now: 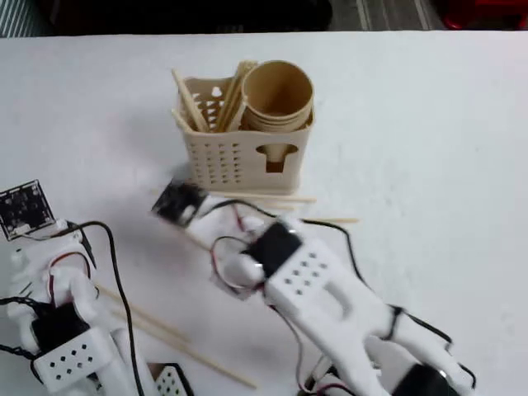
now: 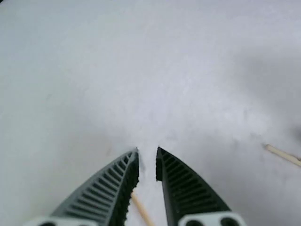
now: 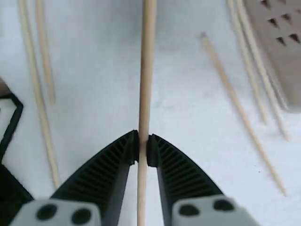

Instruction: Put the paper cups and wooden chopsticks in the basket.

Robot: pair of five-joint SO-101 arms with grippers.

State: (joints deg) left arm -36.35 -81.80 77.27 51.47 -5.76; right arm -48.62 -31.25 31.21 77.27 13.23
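Right gripper (image 3: 143, 143) pinches one chopstick (image 3: 146, 70). Just ahead of it the basket (image 1: 239, 157) holds stacked cups (image 1: 278, 95) in one compartment and more sticks (image 1: 191, 103) in the other. Left gripper (image 2: 147, 155) is slightly spread above the table (image 2: 141, 70).

White table (image 1: 437, 124); dark strip (image 1: 206, 12) beyond far edge; red object (image 1: 483, 12) top-right.

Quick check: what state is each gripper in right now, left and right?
Left gripper: open by a narrow gap, holding nothing.
Right gripper: shut on a wooden chopstick.
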